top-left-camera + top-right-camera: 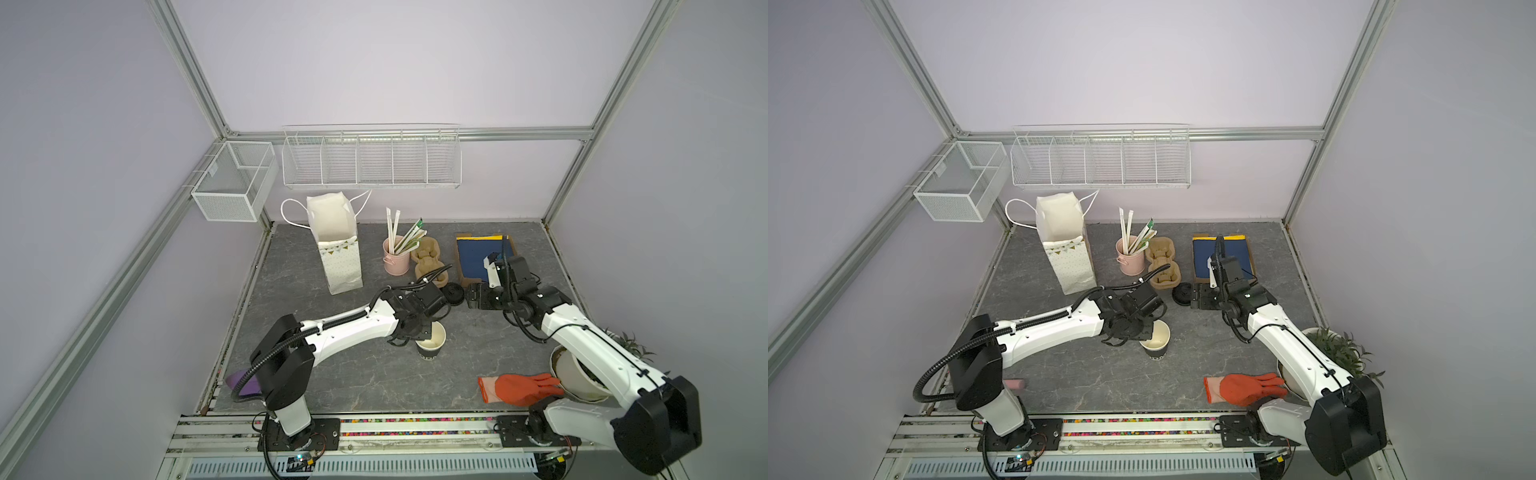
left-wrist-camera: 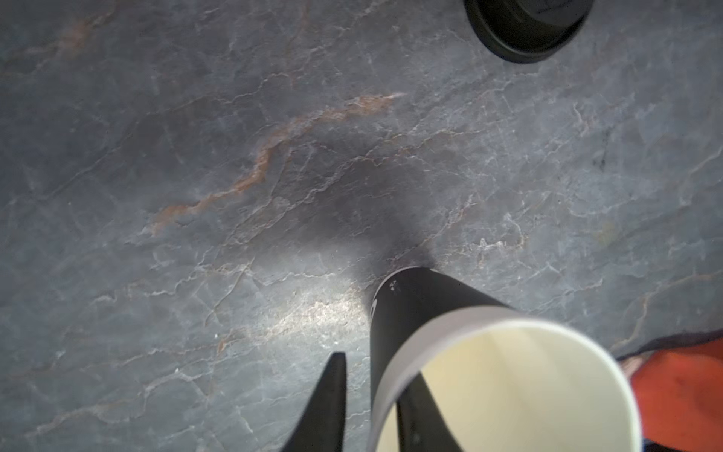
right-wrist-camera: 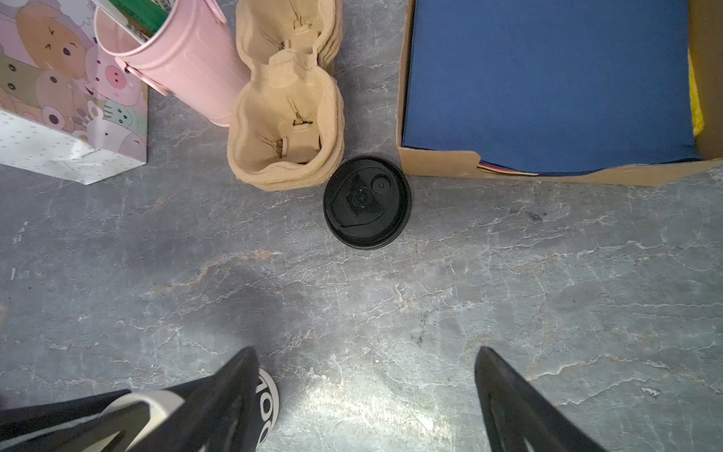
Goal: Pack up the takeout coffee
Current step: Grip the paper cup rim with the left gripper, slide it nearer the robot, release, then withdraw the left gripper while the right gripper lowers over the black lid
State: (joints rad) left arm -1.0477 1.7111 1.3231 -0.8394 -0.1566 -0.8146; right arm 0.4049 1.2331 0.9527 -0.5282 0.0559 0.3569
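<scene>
Grey slab (image 2: 195, 156), L gripper (image 2: 367, 383) ajar astride cup (image 2: 410, 297) rim, R gripper (image 3: 365, 350) spread wide

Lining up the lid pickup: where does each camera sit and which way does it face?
Top views: high behind the arm bases, looking down on the table; both arms show.
Left wrist: behind the left tool, looking down at the cup.
Right wrist: behind the right tool, facing the lid.
Shared: all four show lid and cup.

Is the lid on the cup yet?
Off. The cup stands open-topped, cream inside showing; the lid lies apart on the table by the carriers.
</scene>
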